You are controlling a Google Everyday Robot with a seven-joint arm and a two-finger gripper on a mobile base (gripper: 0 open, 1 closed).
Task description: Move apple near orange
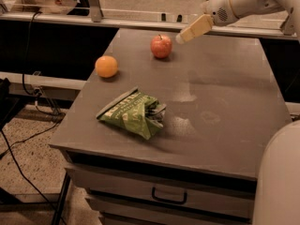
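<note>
The red apple (161, 46) sits at the far middle of the grey table (225, 107). The orange (106, 66) lies near the table's left edge, to the left of the apple and a little nearer the camera. My gripper (183, 37) hangs in the air just right of the apple and slightly above it, reaching in from the upper right. Its cream fingers (193, 29) point down and left toward the apple and touch nothing.
A crumpled green chip bag (133, 114) lies at the front left of the table. Drawers with a handle (168, 197) sit under the tabletop. A rail and cables run behind and left of the table. Part of my white body (279, 182) fills the lower right corner.
</note>
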